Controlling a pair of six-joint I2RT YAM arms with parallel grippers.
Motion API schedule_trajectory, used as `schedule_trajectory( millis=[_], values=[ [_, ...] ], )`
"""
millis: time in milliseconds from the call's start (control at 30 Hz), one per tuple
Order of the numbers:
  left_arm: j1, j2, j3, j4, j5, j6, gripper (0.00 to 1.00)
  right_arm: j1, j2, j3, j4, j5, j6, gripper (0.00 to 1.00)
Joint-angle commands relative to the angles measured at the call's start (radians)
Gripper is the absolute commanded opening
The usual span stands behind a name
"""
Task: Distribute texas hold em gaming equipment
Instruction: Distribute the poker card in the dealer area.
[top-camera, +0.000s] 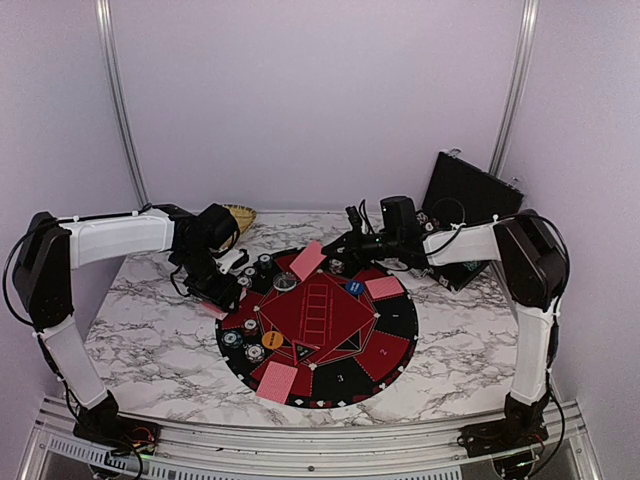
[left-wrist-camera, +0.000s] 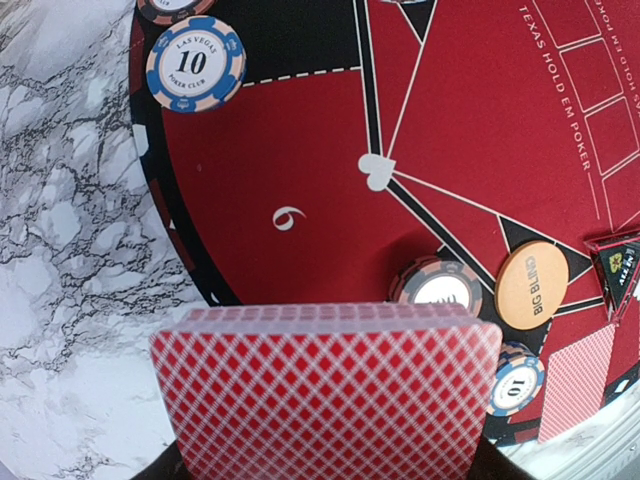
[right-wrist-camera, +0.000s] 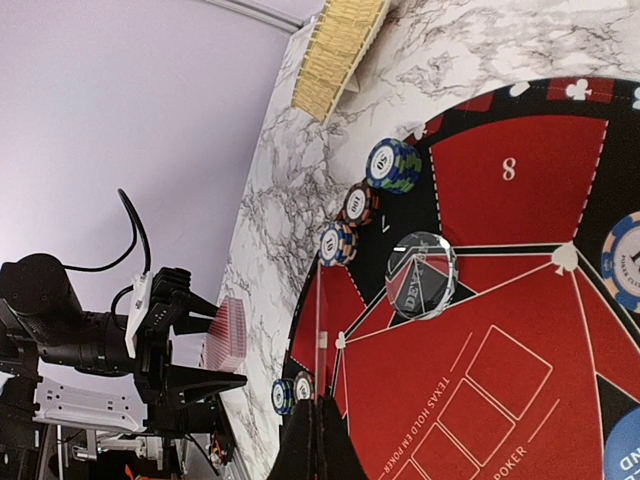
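Observation:
My left gripper (top-camera: 214, 293) is shut on a deck of pink-red-backed cards (left-wrist-camera: 325, 385) at the mat's left edge; the deck hides its fingers in the left wrist view. My right gripper (top-camera: 336, 248) is shut on a single card (top-camera: 308, 260), held tilted over the mat's far side; the right wrist view shows it edge-on (right-wrist-camera: 318, 340). On the round mat (top-camera: 390, 330) lie cards (top-camera: 383, 288) (top-camera: 277, 382), a blue disc (top-camera: 353, 288), an orange disc (left-wrist-camera: 531, 285), a clear disc (right-wrist-camera: 422, 275) and chip stacks (right-wrist-camera: 393, 165) (left-wrist-camera: 195, 63).
A black case (top-camera: 470, 215) leans open at the back right, behind the right arm. A woven basket (top-camera: 240, 215) sits at the back left by the left arm. Marble table (top-camera: 150, 330) shows around the mat.

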Motion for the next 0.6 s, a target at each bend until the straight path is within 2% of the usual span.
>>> schedule_trajectory(
  millis=[0, 567],
  values=[
    [0.004, -0.038, -0.006, 0.004, 0.01, 0.001, 0.3, -0.01, 0.008, 0.044, -0.02, 0.015, -0.023, 0.0],
    [0.004, -0.034, -0.009, 0.005, 0.013, 0.002, 0.3, -0.013, 0.033, 0.082, -0.04, 0.019, -0.033, 0.0]
  ],
)
